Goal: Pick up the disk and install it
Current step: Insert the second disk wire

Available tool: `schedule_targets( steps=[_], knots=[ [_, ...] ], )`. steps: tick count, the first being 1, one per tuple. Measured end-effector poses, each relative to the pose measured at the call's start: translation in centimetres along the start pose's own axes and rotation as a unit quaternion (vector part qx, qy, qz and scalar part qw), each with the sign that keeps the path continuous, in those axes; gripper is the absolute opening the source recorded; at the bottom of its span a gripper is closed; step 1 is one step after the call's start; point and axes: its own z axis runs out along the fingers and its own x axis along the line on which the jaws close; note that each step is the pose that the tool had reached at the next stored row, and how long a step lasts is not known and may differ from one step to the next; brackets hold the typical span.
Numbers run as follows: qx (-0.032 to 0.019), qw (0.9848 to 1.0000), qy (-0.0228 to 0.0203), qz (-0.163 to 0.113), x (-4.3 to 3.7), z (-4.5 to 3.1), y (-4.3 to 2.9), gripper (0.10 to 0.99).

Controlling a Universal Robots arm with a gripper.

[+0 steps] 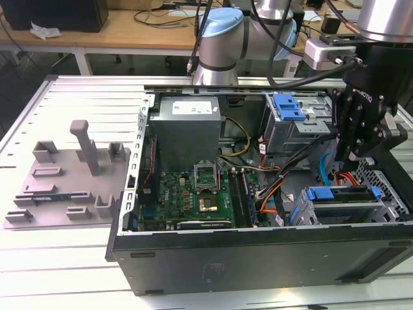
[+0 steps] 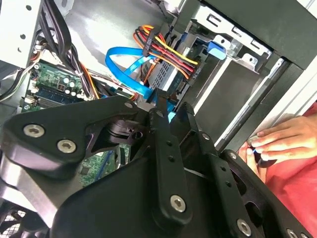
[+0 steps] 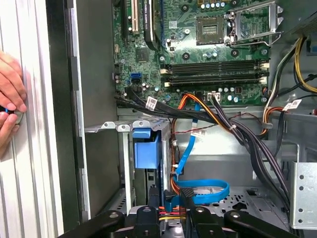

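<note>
Black sheet metal forms the near wall of the open computer case [image 1: 258, 258], which lies on its side on the slatted metal table [image 1: 77, 271], close to the table's front edge. Just behind that wall, at the case's corner toward the exterior view's right, the disk [image 1: 335, 197] sits in a drive cage, its blue frame and silver edge showing among orange and red cables. In the first wrist view the same disk [image 3: 147, 151] stands edge-on in its slot with the blue carrier facing outward.

The gripper [image 1: 352, 155] hangs above that corner of the case, just over the drive cage. Its fingertips [image 3: 168, 210] sit close together with a narrow gap, and nothing is held between them; a blue ribbon cable [image 3: 203, 191] loops just past them.

Further in, the green circuit board [image 1: 193, 197] covers the case floor, with the grey power supply box [image 1: 187, 126] behind it. A second blue latch [image 1: 287, 106] tops the far drive bay.

Toward the table's edge at the exterior view's left rests a grey plastic fixture [image 1: 64, 187] with upright posts.

A person's hands hold a small object beside the case.
</note>
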Motion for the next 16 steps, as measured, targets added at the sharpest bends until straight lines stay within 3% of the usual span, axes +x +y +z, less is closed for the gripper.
schedule_targets(
  steps=[7,9,16],
  knots=[
    [-0.0005,1.0,0.0011,0.005,-0.01,0.49,-0.09,0.306],
    [-0.0004,1.0,0.0014,0.005,-0.03,0.58,-0.12,0.161],
    [-0.0006,1.0,0.0014,0.006,0.11,0.68,-0.26,0.161]
  ],
)
